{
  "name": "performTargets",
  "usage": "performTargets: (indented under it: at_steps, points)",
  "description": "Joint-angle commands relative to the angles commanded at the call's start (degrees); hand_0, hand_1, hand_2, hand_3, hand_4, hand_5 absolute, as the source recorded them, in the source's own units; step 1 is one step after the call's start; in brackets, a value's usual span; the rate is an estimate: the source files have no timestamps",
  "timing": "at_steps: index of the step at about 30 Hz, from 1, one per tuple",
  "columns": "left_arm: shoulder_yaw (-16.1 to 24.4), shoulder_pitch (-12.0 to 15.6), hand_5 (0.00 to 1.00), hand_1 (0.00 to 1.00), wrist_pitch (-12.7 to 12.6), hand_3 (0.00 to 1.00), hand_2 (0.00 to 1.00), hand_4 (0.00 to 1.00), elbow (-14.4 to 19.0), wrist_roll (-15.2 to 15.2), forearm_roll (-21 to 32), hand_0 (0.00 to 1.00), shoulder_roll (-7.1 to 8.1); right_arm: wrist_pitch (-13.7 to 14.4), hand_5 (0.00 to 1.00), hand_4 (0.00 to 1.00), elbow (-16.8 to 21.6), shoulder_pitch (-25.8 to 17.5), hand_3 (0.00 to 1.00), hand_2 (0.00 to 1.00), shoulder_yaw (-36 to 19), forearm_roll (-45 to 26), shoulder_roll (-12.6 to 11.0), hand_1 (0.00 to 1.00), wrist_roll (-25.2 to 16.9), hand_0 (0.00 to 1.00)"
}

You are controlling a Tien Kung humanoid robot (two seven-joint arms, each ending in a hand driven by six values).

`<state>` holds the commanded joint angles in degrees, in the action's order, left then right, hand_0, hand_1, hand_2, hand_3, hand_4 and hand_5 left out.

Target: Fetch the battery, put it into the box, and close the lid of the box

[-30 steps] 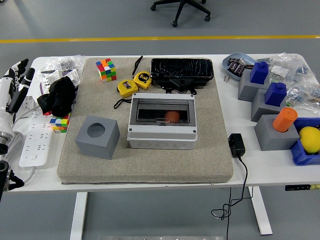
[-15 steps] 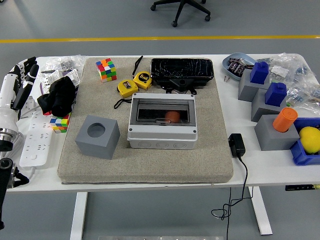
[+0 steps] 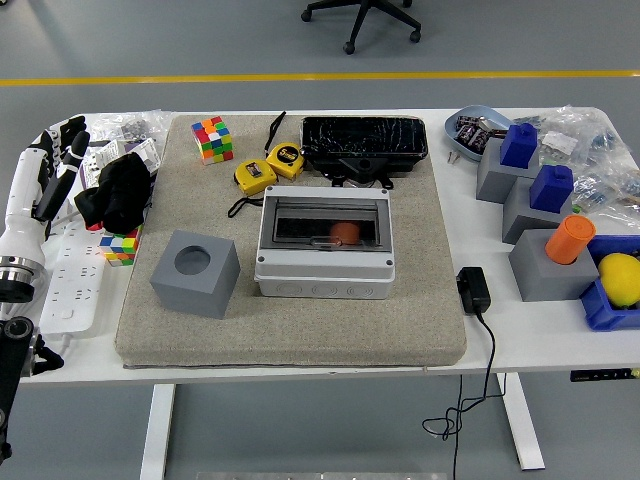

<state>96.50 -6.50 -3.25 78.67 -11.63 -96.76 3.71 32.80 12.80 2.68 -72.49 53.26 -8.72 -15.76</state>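
The left hand has crept right, fingers loose and empty; the orange battery sits under the box's clear lid

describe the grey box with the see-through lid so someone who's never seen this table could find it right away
Start at the big beige mat covering the middle of the white table. The box sits just right of the mat's centre, in front of a black tray and right of a grey cube with a round hole. Unlike the solid cube, it has a dark see-through lid with something orange showing through.
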Motion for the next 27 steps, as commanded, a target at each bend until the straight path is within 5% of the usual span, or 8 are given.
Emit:
performTargets:
  at_steps: [15, 27]
  points:
    - [-3.05, -0.85, 0.998, 0.869, 0.60, 0.830, 0.837, 0.998, -0.65, -1.43, 0.94, 0.813, 1.74, -0.05, 0.998, 0.998, 1.12, 1.54, 0.834, 0.821, 3.56, -2.58, -0.46, 0.847, 0.00, 0.854]
    - [-3.28, -1.76, 0.998, 0.864, 0.71, 0.830, 0.824, 0.998, -0.77, -1.31, 0.66, 0.808, 1.56, -0.97, 0.998, 0.998, 1.16, 2.05, 0.838, 0.822, 4.23, -0.99, -0.99, 0.848, 1.02, 0.856]
